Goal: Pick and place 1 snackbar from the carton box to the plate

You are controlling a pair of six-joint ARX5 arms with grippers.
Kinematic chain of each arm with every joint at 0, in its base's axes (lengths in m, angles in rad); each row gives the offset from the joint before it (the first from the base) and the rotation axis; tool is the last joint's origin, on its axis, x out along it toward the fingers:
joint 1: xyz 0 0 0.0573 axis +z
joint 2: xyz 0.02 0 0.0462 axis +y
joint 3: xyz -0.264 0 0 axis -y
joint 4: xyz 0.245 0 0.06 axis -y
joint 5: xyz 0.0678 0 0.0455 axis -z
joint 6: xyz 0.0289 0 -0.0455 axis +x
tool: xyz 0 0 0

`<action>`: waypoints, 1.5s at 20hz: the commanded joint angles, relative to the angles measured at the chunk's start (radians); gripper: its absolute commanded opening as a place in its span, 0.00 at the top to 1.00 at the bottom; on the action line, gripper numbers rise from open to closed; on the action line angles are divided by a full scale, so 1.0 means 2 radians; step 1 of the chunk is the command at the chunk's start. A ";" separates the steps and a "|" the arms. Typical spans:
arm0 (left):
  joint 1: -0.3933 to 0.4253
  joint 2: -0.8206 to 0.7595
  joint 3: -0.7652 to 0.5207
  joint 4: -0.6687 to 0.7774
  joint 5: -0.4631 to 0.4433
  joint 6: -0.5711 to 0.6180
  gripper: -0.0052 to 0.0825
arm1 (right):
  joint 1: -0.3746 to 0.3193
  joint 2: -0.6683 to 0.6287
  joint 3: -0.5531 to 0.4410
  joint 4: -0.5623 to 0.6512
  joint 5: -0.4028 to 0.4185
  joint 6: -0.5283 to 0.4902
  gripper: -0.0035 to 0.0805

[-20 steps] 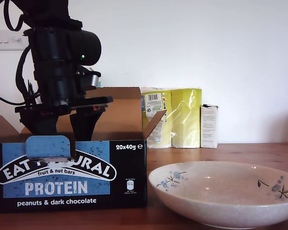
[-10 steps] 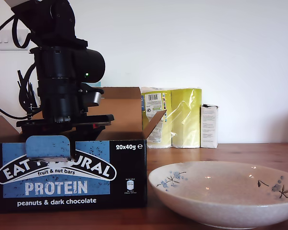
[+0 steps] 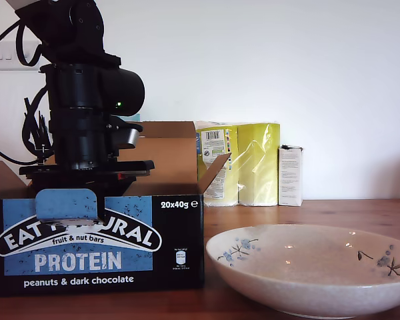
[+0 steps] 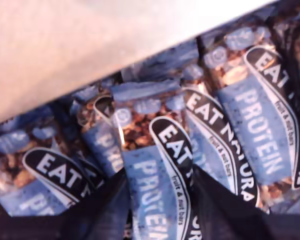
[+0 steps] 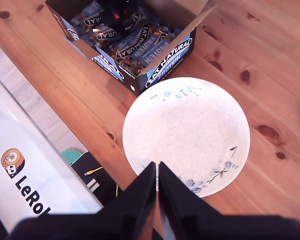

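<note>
Wooden table (image 3: 307, 207). My first gripper (image 4: 157, 200) down in carton box (image 3: 93, 247) — fingers (image 4: 105, 210) each side of snackbar (image 4: 150, 150), can't tell if squeezing. My second gripper (image 5: 157, 172) pinched together over plate (image 5: 185, 125).

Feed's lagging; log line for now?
my first gripper: in box, jaws astride bar, grip unclear | my second gripper: shut, high over empty plate

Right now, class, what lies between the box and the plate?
Only a narrow strip of bare table separates box and plate, shown in the second wrist view.
</note>
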 commanded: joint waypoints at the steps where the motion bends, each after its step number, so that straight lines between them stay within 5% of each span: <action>1: 0.000 -0.018 -0.009 -0.006 -0.001 0.004 0.74 | 0.002 -0.005 0.001 0.007 0.000 0.004 0.97; 10: -0.020 -0.145 -0.009 -0.011 0.014 0.012 0.74 | 0.002 -0.104 0.001 0.007 0.000 0.031 0.97; 16: -0.115 -0.167 -0.009 0.063 0.059 0.011 0.74 | 0.002 -0.151 0.001 -0.027 0.000 0.045 0.97; 24: -0.236 -0.116 -0.009 0.276 0.061 0.012 0.74 | 0.002 -0.190 0.001 -0.071 0.010 0.061 0.97; 30: -0.263 -0.017 -0.009 0.316 0.060 0.017 0.74 | 0.002 -0.206 0.001 -0.075 0.010 0.066 0.97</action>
